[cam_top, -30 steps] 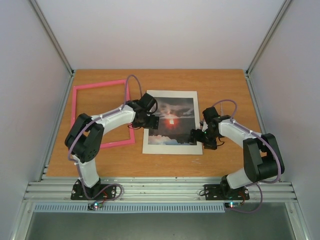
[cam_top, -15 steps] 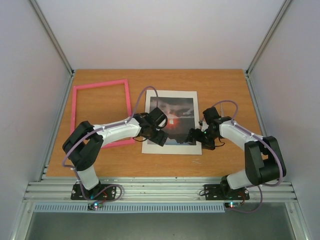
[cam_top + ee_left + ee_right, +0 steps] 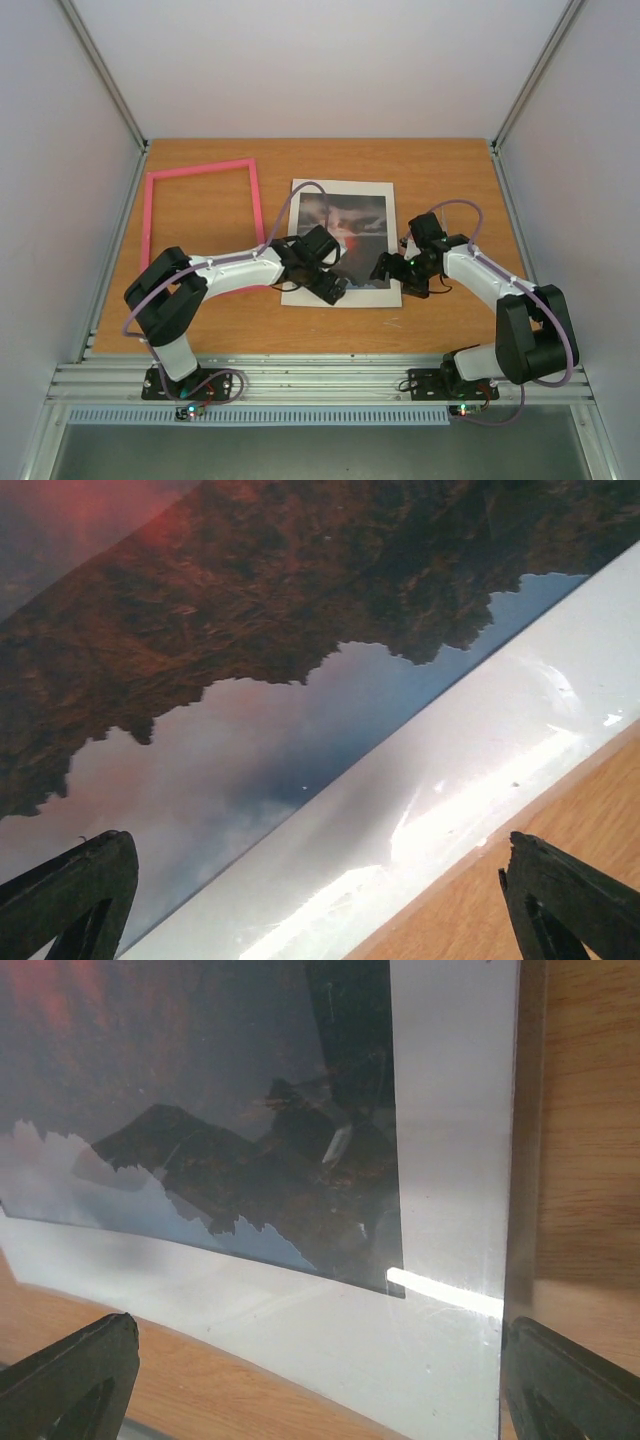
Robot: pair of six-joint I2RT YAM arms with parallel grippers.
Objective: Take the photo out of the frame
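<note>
The photo [image 3: 350,215], a red-orange sunset among dark clouds over pale blue-white sky, lies flat near the middle of the wooden table [image 3: 440,170], with a plain white border [image 3: 340,187] around it. It is out of the frame [image 3: 200,168]. That thin bright pink rectangle lies at the photo's 9 o'clock, just beside it but apart, with bare wood showing through its opening.

The left gripper [image 3: 335,290] hangs over the middle of the photo's 6 o'clock edge, and its arm crosses the frame's near right corner. In the left wrist view its fingers [image 3: 70,890] stand wide apart with nothing between them. Below the left gripper [image 3: 320,880] are dark cloud, pale sky, the glossy white border [image 3: 480,770] and a strip of table [image 3: 590,810] toward 4 o'clock. Whether the fingertips touch the sheet cannot be told.

The right gripper [image 3: 385,270] sits at the photo's 4 o'clock corner, pointing toward 9 o'clock. In the right wrist view its fingers [image 3: 70,1370] are also spread wide and hold nothing. The surface under the right gripper [image 3: 320,1360] is shiny and mirrors dark shapes over the clouds. A straight, clear edge runs just past the white border [image 3: 450,1160] at 3 o'clock, with wood beyond it.
</note>
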